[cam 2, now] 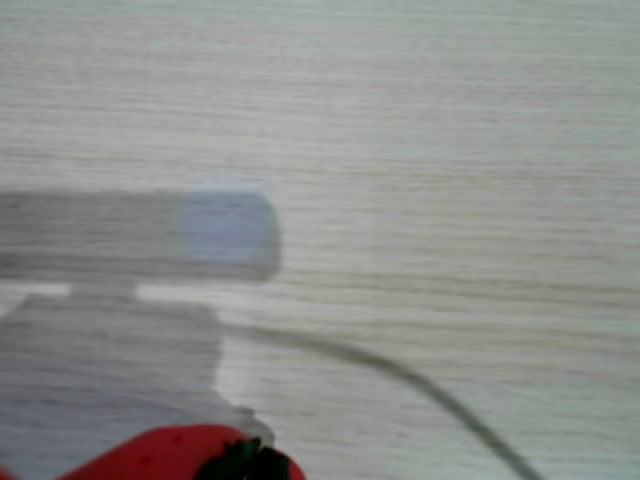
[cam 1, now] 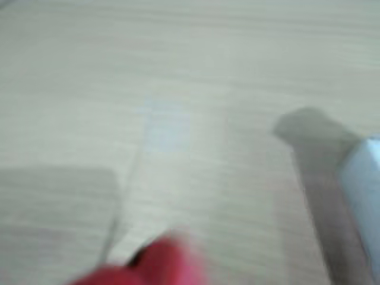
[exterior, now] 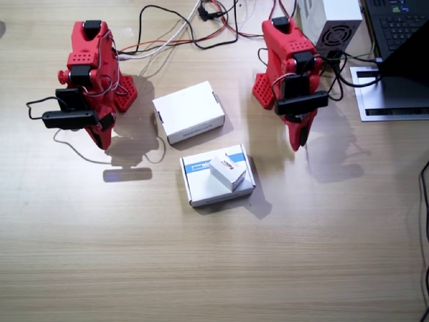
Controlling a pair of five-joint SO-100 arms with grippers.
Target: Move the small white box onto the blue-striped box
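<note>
On the wooden desk (exterior: 80,268), the small white box (exterior: 227,172) already sits on the blue-striped box (exterior: 216,176) mid-frame, so both empty end effectors, whose opening I cannot tell, should keep away.

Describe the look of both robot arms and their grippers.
Both arms are red plastic with black motor blocks. The right arm and left arm each carry a black bar-shaped camera near the wrist. Thin black, red and white cables trail from them. Each ends in a tapered red gripper.

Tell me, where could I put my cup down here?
The wide bare table in front of the blue-striped box is free. It is crowded behind: the plain white carton, cables between the arms, a laptop in the corner.
</note>
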